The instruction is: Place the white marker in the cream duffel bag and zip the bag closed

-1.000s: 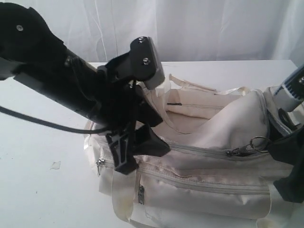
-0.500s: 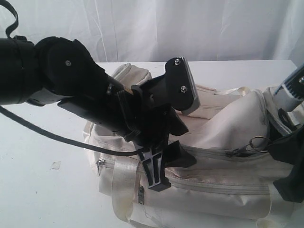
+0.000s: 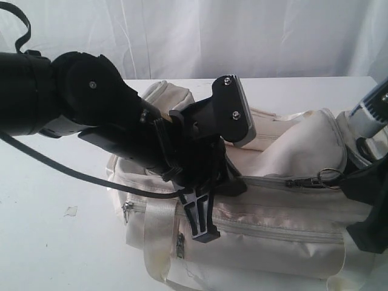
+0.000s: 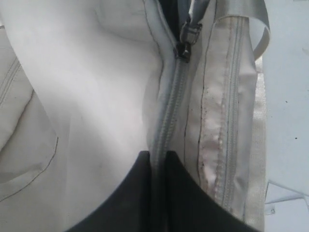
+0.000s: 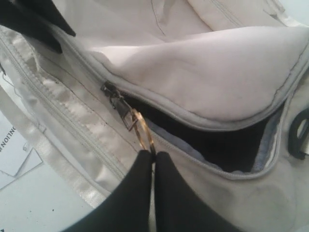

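Observation:
The cream duffel bag [image 3: 273, 242] lies on the white table, its curved top flap [image 5: 203, 72] down over a still-gaping dark opening [image 5: 231, 145]. My left gripper [image 4: 157, 154] is shut, pinching the grey top zipper tape [image 4: 166, 111] a short way from the slider [image 4: 186, 46]; in the exterior view it [image 3: 219, 193] presses on the bag's middle. My right gripper [image 5: 154, 153] is shut on the brass pull ring [image 5: 143, 130] of the zipper slider [image 3: 301, 180] near the bag's right end. The white marker is out of view.
A shiny webbing handle [image 3: 159, 230] drapes over the bag's front by a side pocket zip [image 3: 180, 247]. A black cable [image 3: 60, 167] hangs from the left arm. White curtain [image 3: 273, 36] stands behind. Printed paper [image 5: 12, 145] and a clear scrap [image 3: 71, 211] lie on the table.
The left arm swung right over the bag and its jaws closed on the zipper tape. The zipper line now looks tauter and slightly higher. The right gripper kept hold of the ring.

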